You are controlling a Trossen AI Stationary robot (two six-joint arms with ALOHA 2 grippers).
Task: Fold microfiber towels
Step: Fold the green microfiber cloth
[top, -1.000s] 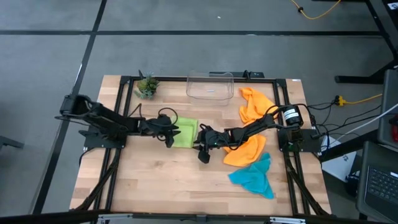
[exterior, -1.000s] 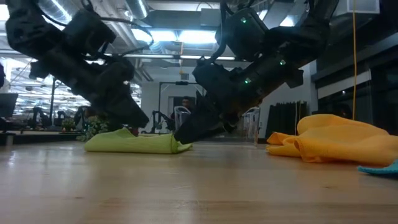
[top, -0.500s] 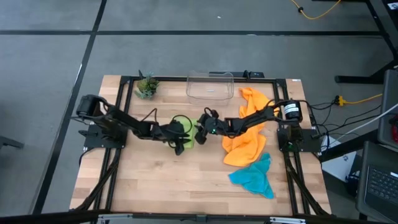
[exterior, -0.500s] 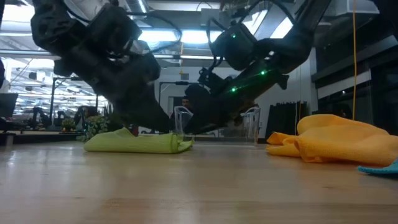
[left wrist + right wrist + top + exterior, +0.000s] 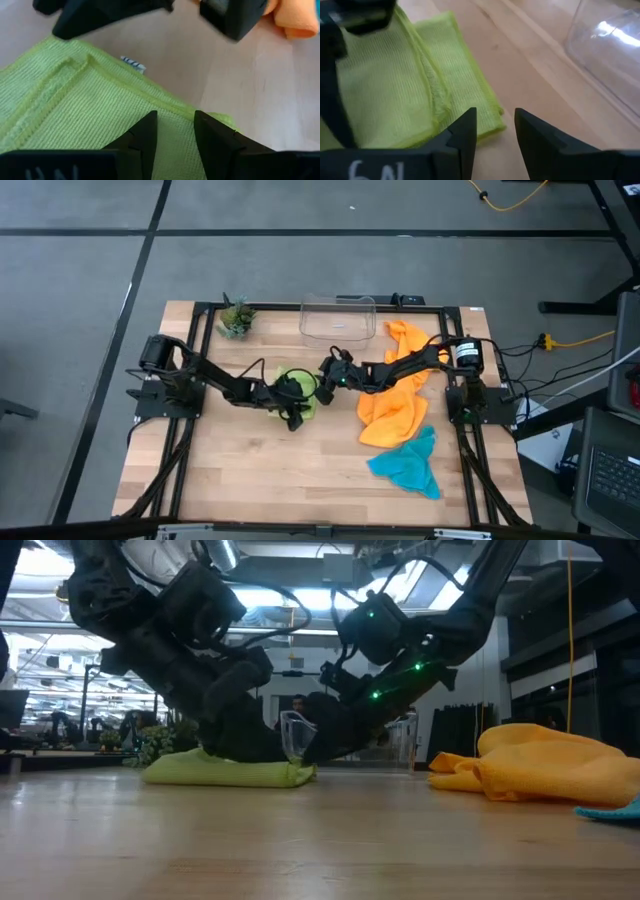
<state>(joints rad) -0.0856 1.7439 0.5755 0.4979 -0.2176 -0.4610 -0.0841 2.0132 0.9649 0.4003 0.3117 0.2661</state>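
So the lime green towel (image 5: 298,392) sits folded near the middle of the table (image 5: 260,470), and I'll place everything else off it. The left gripper (image 5: 296,398) is right on top of it. Its fingers (image 5: 145,137) stand a little apart with green cloth under them, but I can't tell whether they're actually pinching anything. The right gripper (image 5: 325,376) hovers right at the towel's edge on the bin side, fingers (image 5: 465,132) parted, with the edge of the green cloth showing between them. The two grippers are really close together over the towel, not much room between them.

Beyond the towel, toward the back rail, there's the clear plastic bin (image 5: 338,318), and off to the back left corner the potted plant (image 5: 236,317). On the towel's right side, one orange towel lies rumpled under the right arm, and the teal towel (image 5: 408,464) lies further toward the front. The table's front left stretch is open wood.
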